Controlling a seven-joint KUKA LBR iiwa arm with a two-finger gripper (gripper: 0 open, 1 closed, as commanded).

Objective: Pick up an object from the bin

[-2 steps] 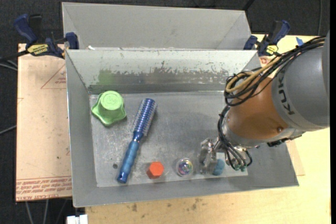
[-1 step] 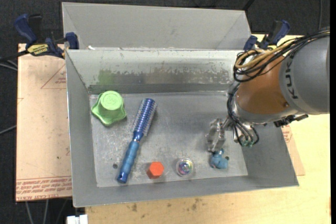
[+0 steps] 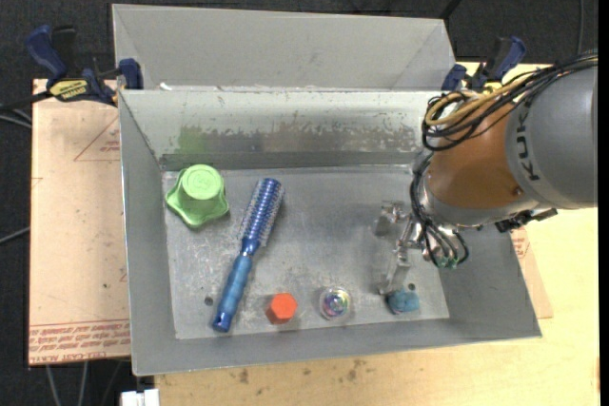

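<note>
Pick not done yet: nothing visible btwn the jaws, and can't tell if they're open or closed. Arm [image 3: 476,176] reaches in w/ the jaws low over the bin [image 3: 143,233] floor, lower right, just beside a small blue lump [image 3: 404,303] near the front wall; contact can't be judged. 4 other things lie loose to the left: clear marble-like ball [image 3: 334,302], orange block [image 3: 282,307], blue hairbrush [image 3: 245,254], upturned green cup [image 3: 198,196]. Left to do, by my read: close on 1 thing, prob. the blue lump, then lift it clear.
</note>
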